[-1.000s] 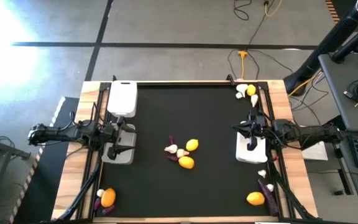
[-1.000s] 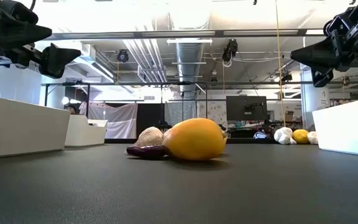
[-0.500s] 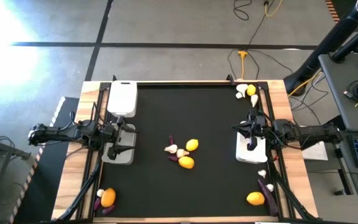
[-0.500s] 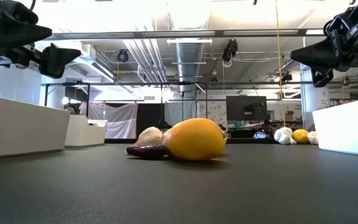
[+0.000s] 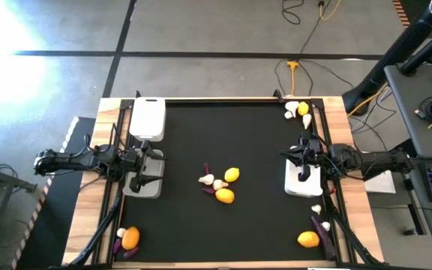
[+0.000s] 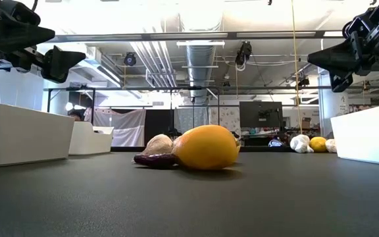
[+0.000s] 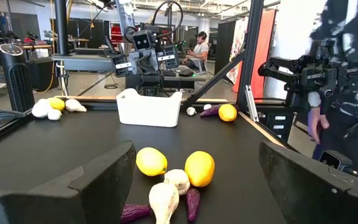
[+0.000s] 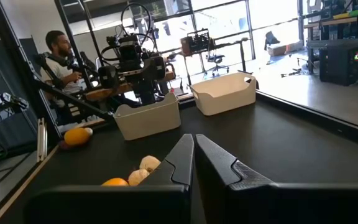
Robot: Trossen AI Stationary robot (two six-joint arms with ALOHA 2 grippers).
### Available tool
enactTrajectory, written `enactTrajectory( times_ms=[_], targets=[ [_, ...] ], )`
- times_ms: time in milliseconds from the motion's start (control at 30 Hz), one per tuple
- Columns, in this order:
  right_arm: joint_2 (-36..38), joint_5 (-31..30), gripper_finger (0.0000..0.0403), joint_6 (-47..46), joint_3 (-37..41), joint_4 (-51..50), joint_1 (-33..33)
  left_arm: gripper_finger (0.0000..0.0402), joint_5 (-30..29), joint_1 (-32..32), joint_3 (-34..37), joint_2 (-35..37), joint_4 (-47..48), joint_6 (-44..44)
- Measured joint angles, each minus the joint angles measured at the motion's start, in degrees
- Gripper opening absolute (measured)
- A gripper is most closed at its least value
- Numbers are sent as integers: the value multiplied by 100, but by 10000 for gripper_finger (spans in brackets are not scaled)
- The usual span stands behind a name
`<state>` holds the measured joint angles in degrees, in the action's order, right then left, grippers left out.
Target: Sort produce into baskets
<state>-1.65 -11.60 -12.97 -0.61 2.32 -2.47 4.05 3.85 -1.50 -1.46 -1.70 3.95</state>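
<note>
Nothing has moved: left end effector (image 5: 142, 182) spread wide, right end effector (image 5: 304, 171) apparently closed, glossy yellow citrus (image 5: 224, 196) mid-table.

Two dark slender jointed arms, matte black fingers (image 7: 104, 177) – chunky, angular, wedge-tipped

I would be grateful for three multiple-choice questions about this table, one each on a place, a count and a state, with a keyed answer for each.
1. Where does the right gripper hang?
A. above the basket at the table's right side
B. above the middle pile
C. beside the far-left basket

2. How many white baskets are on the table?
A. two
B. three
C. five

3. How do the left gripper's fingers stand?
A. shut on a citrus
B. shut on nothing
C. wide open

Answers:
1 A, the high view shows it over the right basket.
2 B, two baskets at left, one at right.
3 C, the left wrist view shows the produce pile between them.
</note>
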Motion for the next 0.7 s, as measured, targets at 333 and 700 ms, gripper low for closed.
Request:
enactTrajectory(
  times_ms=[333,700],
  targets=[
    [0,1,9,-1,-1,1,1,323,-4,1,0,0,0,-1],
    [0,1,9,0,0,1,-1,323,-1413,1,0,-56,-1803,3319]
  ],
)
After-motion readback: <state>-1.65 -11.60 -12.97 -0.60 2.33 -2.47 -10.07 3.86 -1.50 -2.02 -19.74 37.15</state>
